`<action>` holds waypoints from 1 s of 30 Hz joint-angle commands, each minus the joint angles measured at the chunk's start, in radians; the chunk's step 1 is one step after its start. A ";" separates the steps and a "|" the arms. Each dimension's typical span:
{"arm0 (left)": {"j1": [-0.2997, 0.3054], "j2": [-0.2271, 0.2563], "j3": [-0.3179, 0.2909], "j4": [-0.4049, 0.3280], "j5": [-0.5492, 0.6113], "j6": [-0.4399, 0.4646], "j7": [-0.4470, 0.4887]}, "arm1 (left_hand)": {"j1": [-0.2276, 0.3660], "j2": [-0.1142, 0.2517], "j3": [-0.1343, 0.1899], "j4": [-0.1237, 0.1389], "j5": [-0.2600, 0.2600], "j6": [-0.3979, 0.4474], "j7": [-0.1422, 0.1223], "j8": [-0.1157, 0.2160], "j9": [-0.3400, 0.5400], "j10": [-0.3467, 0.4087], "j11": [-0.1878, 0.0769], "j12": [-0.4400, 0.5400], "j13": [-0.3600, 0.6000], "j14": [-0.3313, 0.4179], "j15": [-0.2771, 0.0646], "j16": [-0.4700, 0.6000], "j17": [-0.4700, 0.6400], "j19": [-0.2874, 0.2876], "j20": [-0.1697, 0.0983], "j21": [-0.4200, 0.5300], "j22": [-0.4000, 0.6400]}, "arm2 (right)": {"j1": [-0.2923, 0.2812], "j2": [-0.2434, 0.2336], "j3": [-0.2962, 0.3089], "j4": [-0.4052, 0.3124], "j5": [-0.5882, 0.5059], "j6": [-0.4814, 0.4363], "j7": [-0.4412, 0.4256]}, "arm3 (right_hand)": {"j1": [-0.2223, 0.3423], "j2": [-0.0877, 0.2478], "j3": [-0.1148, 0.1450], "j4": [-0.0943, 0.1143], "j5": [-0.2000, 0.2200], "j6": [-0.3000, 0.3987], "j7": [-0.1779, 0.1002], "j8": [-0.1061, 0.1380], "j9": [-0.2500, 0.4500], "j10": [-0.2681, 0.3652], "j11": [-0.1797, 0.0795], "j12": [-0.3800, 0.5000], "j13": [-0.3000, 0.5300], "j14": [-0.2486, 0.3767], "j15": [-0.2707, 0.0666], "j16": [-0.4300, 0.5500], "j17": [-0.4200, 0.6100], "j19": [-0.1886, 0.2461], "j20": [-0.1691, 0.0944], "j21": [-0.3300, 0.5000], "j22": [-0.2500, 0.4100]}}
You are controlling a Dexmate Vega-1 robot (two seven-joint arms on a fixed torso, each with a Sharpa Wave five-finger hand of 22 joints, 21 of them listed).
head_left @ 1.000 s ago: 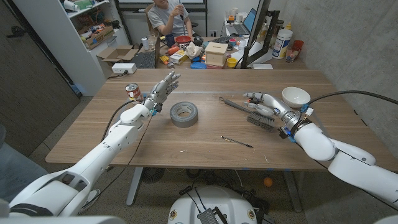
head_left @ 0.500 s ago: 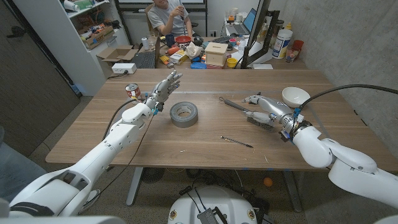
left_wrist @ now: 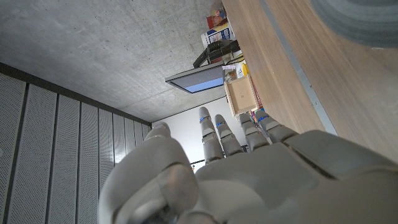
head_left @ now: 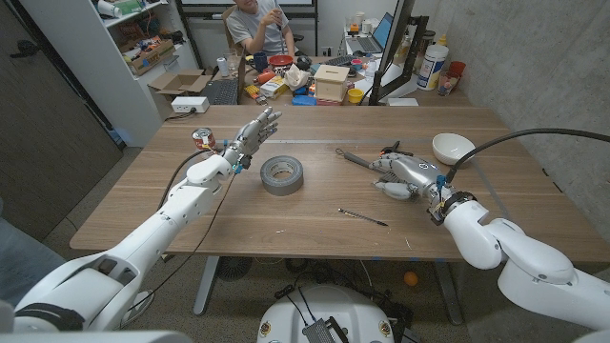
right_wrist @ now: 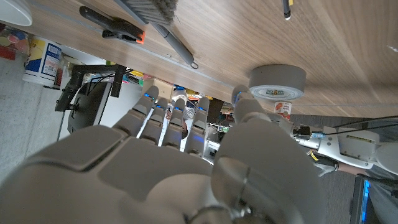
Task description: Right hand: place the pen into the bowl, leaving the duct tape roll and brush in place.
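Note:
The thin dark pen (head_left: pixel 363 217) lies on the wooden table (head_left: pixel 286 229) in front of the centre, and its tip (right_wrist: pixel 286 7) shows in the right wrist view. My right hand (head_left: pixel 405 174) hovers open and holds nothing, over the brush (head_left: pixel 357 159), behind and to the right of the pen. The brush (right_wrist: pixel 163 22) has a grey handle and dark bristles. The white bowl (head_left: pixel 453 148) stands beyond the right hand. The grey duct tape roll (head_left: pixel 282 174) lies at mid-table; the same roll (right_wrist: pixel 278 81) shows past my right hand (right_wrist: pixel 168 155). My left hand (head_left: pixel 250 138) is raised with its fingers spread, left of the roll.
A red can (head_left: pixel 202 139) stands near the left hand. Behind the table's far edge are a cluttered desk with boxes (head_left: pixel 331 82) and a seated person (head_left: pixel 255 29). In the left wrist view my left hand (left_wrist: pixel 249 174) reaches along the table (left_wrist: pixel 292 81).
My right hand has moved left and nearer to me, off the bowl's side and over the brush, closer to the pen. The left hand, pen, roll and bowl stay put.

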 commanded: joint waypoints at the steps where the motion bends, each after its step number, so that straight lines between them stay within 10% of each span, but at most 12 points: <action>1: -0.023 0.000 0.005 0.030 -0.004 0.002 -0.034 | 0.009 0.002 0.005 -0.001 0.003 0.009 0.001 0.005 0.005 0.009 0.000 0.006 0.003 0.011 -0.122 0.004 0.002 0.011 -0.045 0.006 0.004 | 0.031 0.025 -0.141 -0.057 -0.334 -0.181 0.133 | 0.025 0.001 0.009 0.001 0.011 0.004 -0.010 0.003 0.008 0.005 -0.005 0.002 0.002 0.011 -0.004 -0.003 0.001 0.000 0.005 -0.008 0.002; 14: -0.030 -0.005 0.005 0.049 -0.011 -0.002 -0.055 | 0.009 0.002 0.005 -0.001 0.003 0.009 0.001 0.005 0.005 0.009 0.000 0.006 0.003 0.011 -0.122 0.004 0.002 0.011 -0.045 0.006 0.004 | 0.059 0.151 -0.229 -0.058 -0.660 -0.252 0.430 | 0.068 -0.011 0.018 0.006 0.020 0.049 -0.017 0.022 0.018 0.002 0.003 0.000 0.004 0.007 0.013 -0.007 0.002 -0.006 0.014 -0.021 0.003; 30: -0.032 -0.005 0.006 0.061 -0.013 0.004 -0.063 | 0.009 0.002 0.005 -0.001 0.003 0.009 0.001 0.005 0.005 0.009 0.000 0.006 0.003 0.011 -0.122 0.004 0.002 0.011 -0.045 0.006 0.004 | 0.021 0.318 -0.220 0.018 -0.821 -0.212 0.603 | 0.082 -0.022 0.016 0.016 0.021 0.048 -0.014 0.020 0.027 -0.022 0.028 -0.008 0.005 -0.004 0.033 -0.010 0.005 -0.018 0.029 -0.033 0.005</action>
